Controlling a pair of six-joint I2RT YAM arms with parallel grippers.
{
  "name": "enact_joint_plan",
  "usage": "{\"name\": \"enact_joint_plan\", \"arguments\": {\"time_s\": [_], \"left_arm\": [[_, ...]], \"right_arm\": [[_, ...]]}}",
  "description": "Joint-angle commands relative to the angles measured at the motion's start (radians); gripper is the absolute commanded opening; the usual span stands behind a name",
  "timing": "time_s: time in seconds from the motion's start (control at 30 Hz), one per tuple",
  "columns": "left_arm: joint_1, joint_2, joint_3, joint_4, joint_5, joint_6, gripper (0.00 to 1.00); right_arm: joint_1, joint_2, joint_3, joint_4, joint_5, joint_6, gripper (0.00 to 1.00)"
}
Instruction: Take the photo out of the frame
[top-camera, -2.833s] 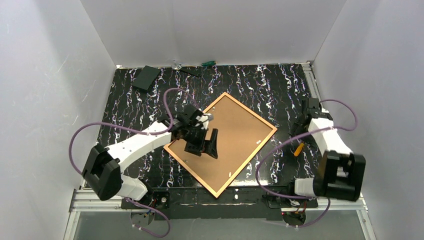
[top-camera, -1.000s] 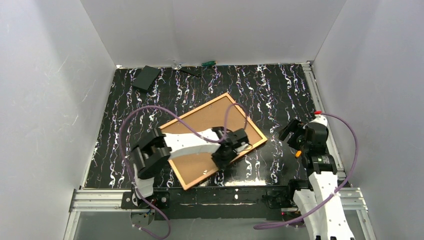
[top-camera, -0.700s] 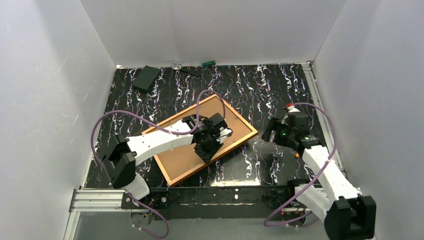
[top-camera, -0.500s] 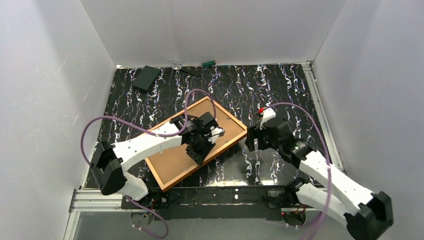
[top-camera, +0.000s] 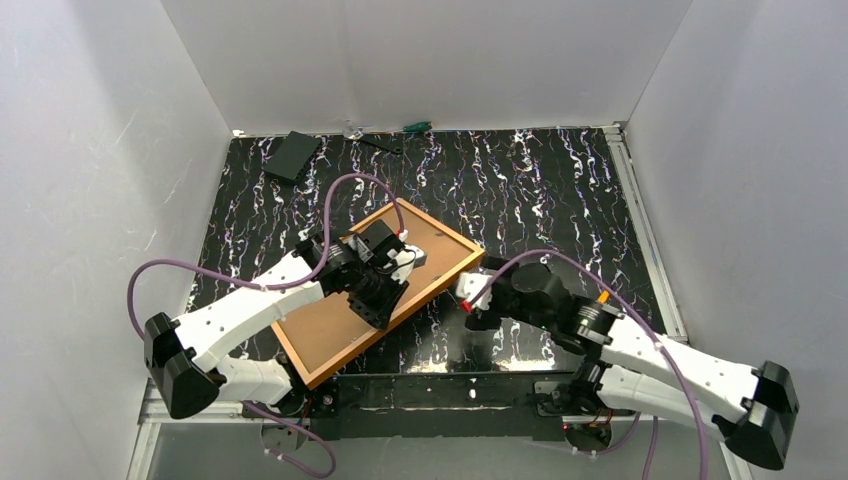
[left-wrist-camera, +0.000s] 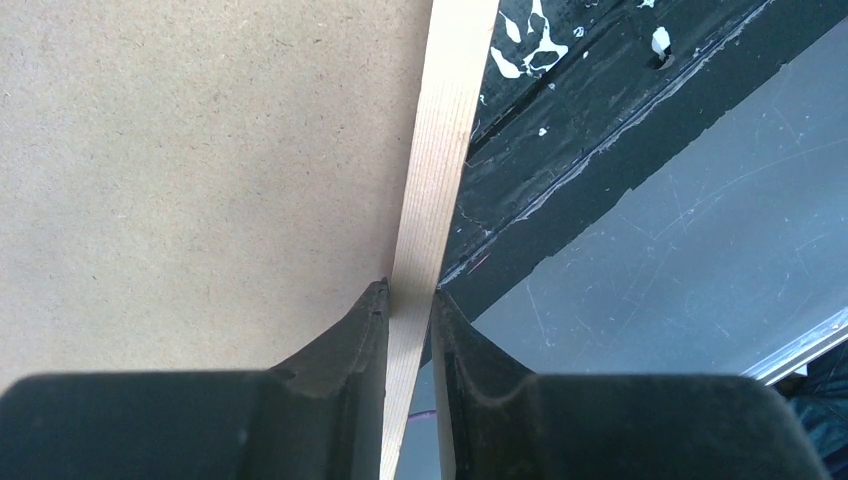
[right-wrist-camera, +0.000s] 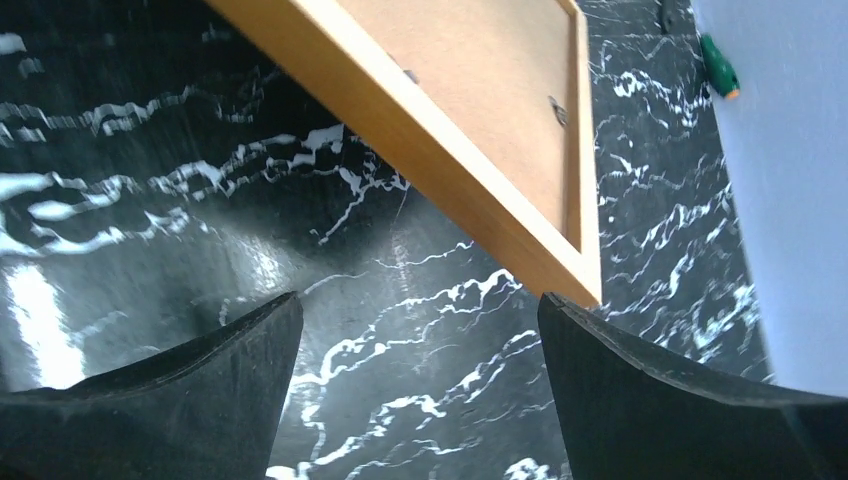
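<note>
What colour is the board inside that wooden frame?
Plain light brown board, clearest in the left wrist view.

frame (right-wrist-camera: 450, 190) orange-brown wood with fine straight grain | photo (left-wrist-camera: 200, 150) back plain tan-brown, finely speckled | table (top-camera: 540, 190) glossy black with white and lilac marble streaks | my left pincer (left-wrist-camera: 410, 292) and my right pincer (right-wrist-camera: 420, 310) matt black | my arms (top-camera: 250, 305) white, joints black | cables (top-camera: 540, 252) purple | walls (top-camera: 420, 60) pale grey

the right gripper (right-wrist-camera: 418, 305), jaws spread wide, hangs over the black marbled table (right-wrist-camera: 150, 190); the frame (right-wrist-camera: 440, 190), photo (right-wrist-camera: 470, 80) inside brown back up, slants from 11 to 3 o'clock; green-handled tool (right-wrist-camera: 718, 65) at 2 o'clock.
</note>
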Motion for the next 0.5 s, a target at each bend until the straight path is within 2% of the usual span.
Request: {"name": "enact_joint_plan", "arguments": {"time_s": [0.0,0.13,0.23,0.3,0.37,0.47], "left_arm": [[0.015,-0.039,-0.017,-0.126,0.026,0.000,0.00],[0.020,-0.059,-0.026,-0.127,0.034,0.005,0.00],[0.023,-0.074,-0.040,-0.123,0.044,0.006,0.00],[0.025,-0.081,-0.049,-0.118,0.047,0.005,0.00],[0.026,-0.093,-0.053,-0.118,0.044,-0.003,0.00],[0.028,-0.105,-0.044,-0.124,0.033,-0.004,0.00]], "right_arm": [[0.009,0.117,0.081,0.085,-0.061,-0.346,0.94],[0.043,0.212,0.101,0.150,-0.072,-0.469,0.92],[0.101,0.311,0.073,0.332,0.010,-0.627,0.90],[0.111,0.334,0.067,0.419,0.040,-0.661,0.90],[0.113,0.372,0.102,0.376,-0.002,-0.672,0.90],[0.116,0.469,0.116,0.453,-0.040,-0.677,0.90]]}}
